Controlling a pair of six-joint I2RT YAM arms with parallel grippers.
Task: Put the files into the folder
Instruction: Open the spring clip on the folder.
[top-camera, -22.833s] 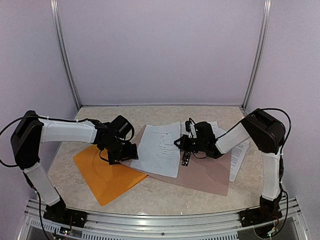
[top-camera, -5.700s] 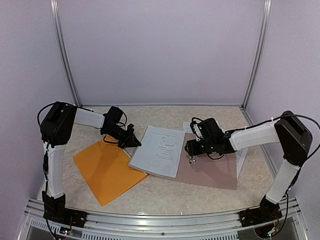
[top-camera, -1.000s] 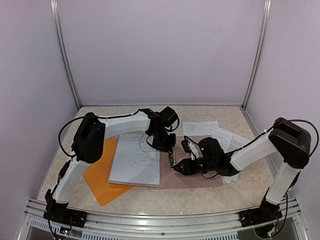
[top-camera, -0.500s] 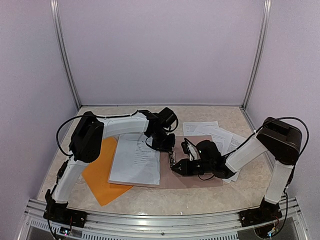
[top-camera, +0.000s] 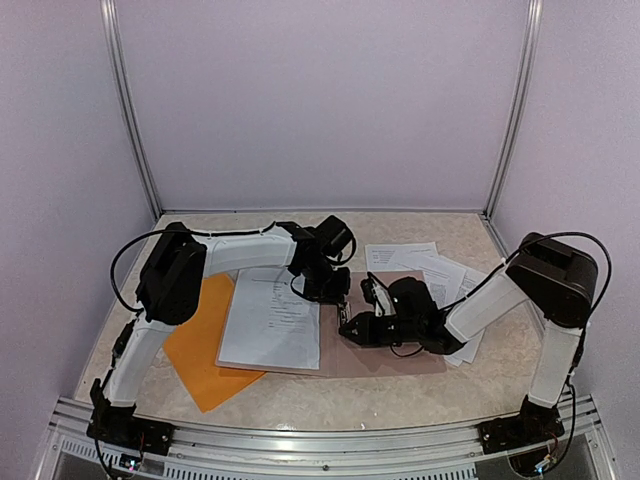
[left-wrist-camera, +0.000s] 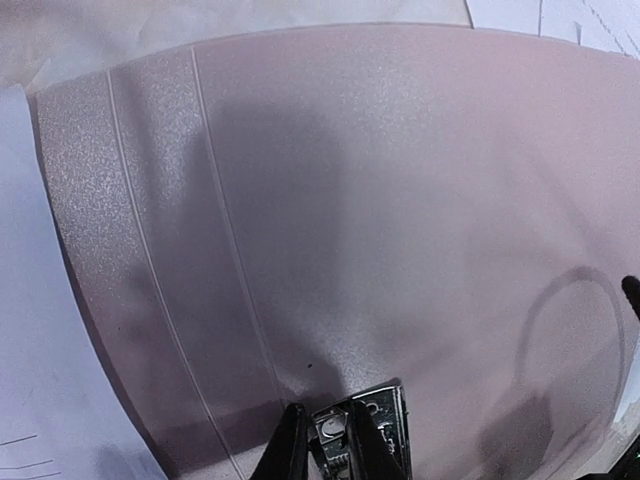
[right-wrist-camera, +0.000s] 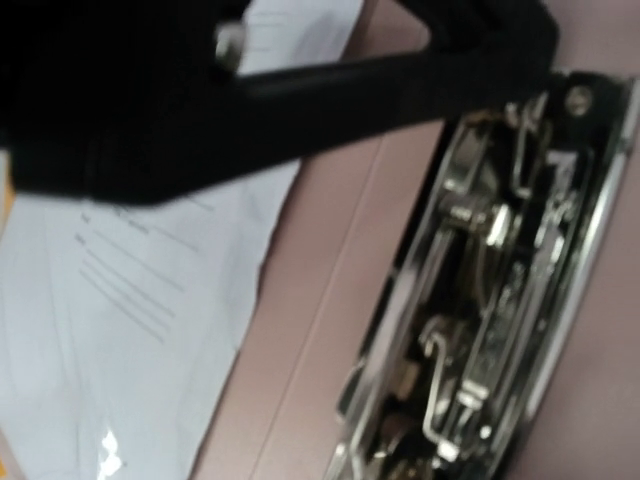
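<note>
Orange folder (top-camera: 195, 345) half hidden under a printed sheet (top-camera: 270, 320)

The flat orange folder lies on the left of the desk (top-camera: 300, 395), its right part covered by a white sheet of black text that also overlaps the grey-brown clipboard (top-camera: 385, 355). More sheets (top-camera: 425, 262) fan out past the board's far right. The left hand (top-camera: 330, 290) hangs just off the sheet's far right corner, its fingers (left-wrist-camera: 288, 455) close together beside a bit of shiny metal. The right hand (top-camera: 352, 328) is at the metal clip (right-wrist-camera: 480, 300). Whether either hand is grasping anything cannot be told.
</note>
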